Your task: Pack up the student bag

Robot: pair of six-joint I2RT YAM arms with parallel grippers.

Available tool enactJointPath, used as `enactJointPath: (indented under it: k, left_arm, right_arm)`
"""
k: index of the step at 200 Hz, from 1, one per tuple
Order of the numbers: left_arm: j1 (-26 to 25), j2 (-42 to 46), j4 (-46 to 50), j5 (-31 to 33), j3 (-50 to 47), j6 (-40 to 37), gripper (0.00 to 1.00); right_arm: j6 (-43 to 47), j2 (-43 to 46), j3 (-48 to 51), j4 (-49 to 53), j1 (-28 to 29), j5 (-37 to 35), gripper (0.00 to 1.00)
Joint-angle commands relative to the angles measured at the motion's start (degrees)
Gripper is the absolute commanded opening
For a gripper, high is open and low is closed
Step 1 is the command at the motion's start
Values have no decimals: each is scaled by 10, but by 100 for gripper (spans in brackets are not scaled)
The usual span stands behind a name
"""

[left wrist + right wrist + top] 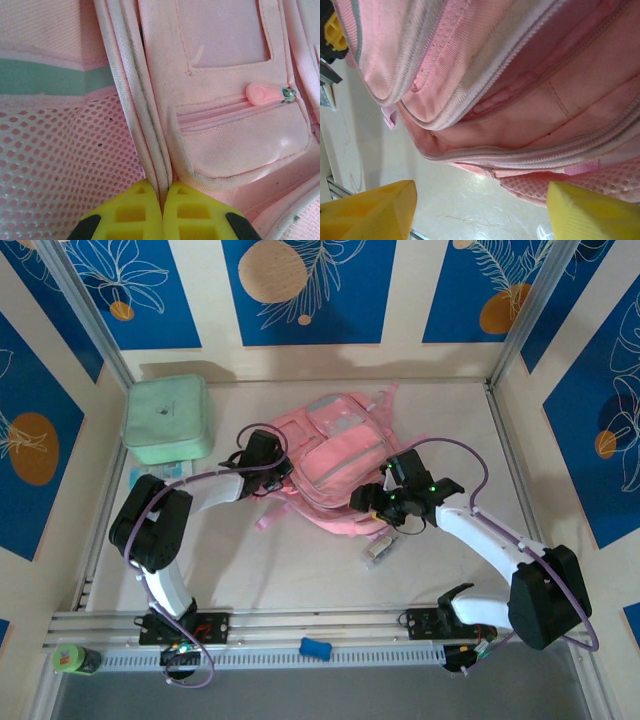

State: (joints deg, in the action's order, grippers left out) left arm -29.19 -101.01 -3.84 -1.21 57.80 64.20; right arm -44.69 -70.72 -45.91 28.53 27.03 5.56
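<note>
On the blue-walled table (300, 575), left hand (162, 191) pinches student bag (335, 452); right hand (481, 194) gapes.

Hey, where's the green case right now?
In the top view the green case sits at the table's far left corner, just left of the pink bag.

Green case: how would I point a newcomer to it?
Start at the pink bag in the middle of the table. Look left toward the far left corner: the green case lies flat there. It is square and mint; the bag is pink and lumpy.
</note>
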Motion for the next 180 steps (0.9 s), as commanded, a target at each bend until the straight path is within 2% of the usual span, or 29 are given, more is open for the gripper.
enactJointPath:
  k: [1,30,49,70,86,118,138,155,180]
  left_arm:
    - [-17,41,-33,-1,0,31,0]
    - [-40,84,-21,21,-7,68,0]
    - [-54,104,-25,22,-12,97,0]
    - [-67,120,-22,36,-16,114,0]
    - [-68,128,-23,31,-25,134,0]
    - [-81,163,-25,54,-61,148,0]
    - [-89,190,-18,65,-90,155,0]
    - [-108,209,-37,83,-123,173,0]
    - [-124,207,-56,89,-142,189,0]
  right_arm:
    - [18,3,-38,43,10,-17,70]
    - [16,-9,-90,93,64,-79,70]
    - [-6,-27,-114,94,104,-86,69]
    - [-39,-49,-120,67,149,-95,67]
    - [-55,-67,-101,7,161,-68,66]
    - [-17,-109,-105,-36,134,-58,60]
    - [44,-115,-107,-54,105,-107,59]
    - [88,-133,-121,-74,55,-70,58]
    - [135,-152,-152,-76,15,-59,58]
